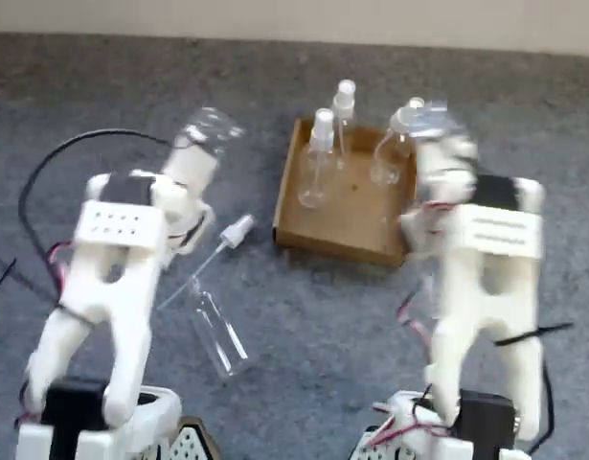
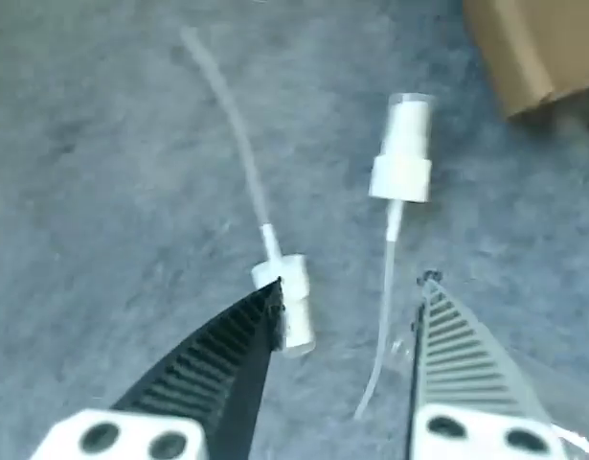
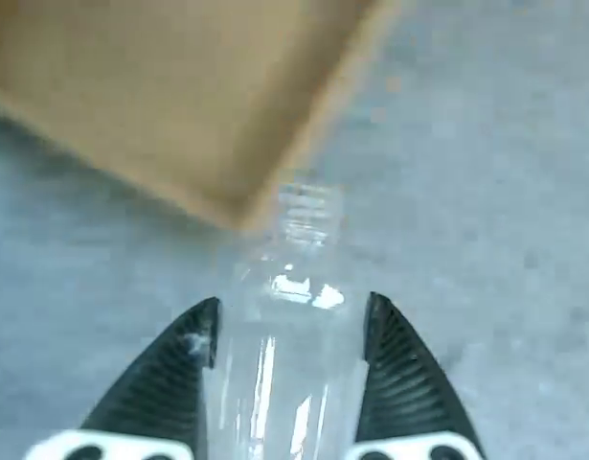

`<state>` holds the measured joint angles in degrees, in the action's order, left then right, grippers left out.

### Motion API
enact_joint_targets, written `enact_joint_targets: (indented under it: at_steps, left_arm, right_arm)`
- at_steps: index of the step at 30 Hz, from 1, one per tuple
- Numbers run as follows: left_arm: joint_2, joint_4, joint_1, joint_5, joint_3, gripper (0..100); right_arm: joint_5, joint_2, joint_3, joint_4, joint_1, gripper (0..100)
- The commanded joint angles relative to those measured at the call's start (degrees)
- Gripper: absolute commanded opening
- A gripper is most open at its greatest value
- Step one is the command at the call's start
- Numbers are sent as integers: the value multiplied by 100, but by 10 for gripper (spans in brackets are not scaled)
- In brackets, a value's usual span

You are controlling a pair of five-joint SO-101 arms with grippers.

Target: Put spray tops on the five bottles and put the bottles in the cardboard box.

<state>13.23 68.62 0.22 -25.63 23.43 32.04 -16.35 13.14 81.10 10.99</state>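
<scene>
Three capped bottles (image 1: 316, 163) stand upright in the cardboard box (image 1: 351, 225): one at its left wall, one at its far wall, one toward its far right corner. Box sits on the grey carpet (image 1: 323, 335), near the carpet's far edge, about midway across.

Left gripper (image 2: 351, 286): jaws spread wide, nothing held. Hangs over the carpet just left of the box. Tip of the black jaw overlaps the first spray top (image 2: 292, 309), which lies on its side with its dip tube pointing away from the gripper. Contact or a gap, cannot tell. Second spray top (image 2: 401, 158) lies on the carpet just beyond the jaw tips, nearer the box's corner. Its dip tube runs back between the two jaws.

Right gripper (image 3: 292, 305): jaws closed part-way onto an uncapped bottle (image 3: 280, 383) of clear plastic, one jaw on each side of its body. Threaded neck is bare and points away from the gripper, toward a corner of the box. Bottle is over the carpet, just outside the box. High view puts this arm at the box's right wall.

Loose bottle (image 1: 220, 333), clear, lies on its side on the carpet, between the two arm bases and nearer the left arm, well apart from the box.
</scene>
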Motion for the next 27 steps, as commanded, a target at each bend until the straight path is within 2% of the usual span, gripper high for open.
enact_joint_targets:
  at_steps: [1,5,10,17,27]
  left_arm:
    - [-523,0,338,-70,-637,208]
    - [-1262,-79,602,-62,-1218,208]
    - [-2325,-237,760,-44,-1886,208]
    - [-3538,-246,716,-44,-2466,195]
    - [-4013,-229,716,-53,-2949,69]
  right_arm:
    - [501,585,-259,-725,1244,5]
    - [624,1710,-295,-1235,1745,5]
    - [668,2607,-321,-1604,1921,5]
    - [949,2941,-321,-1868,1930,6]
    - [949,2949,-312,-1886,1930,8]
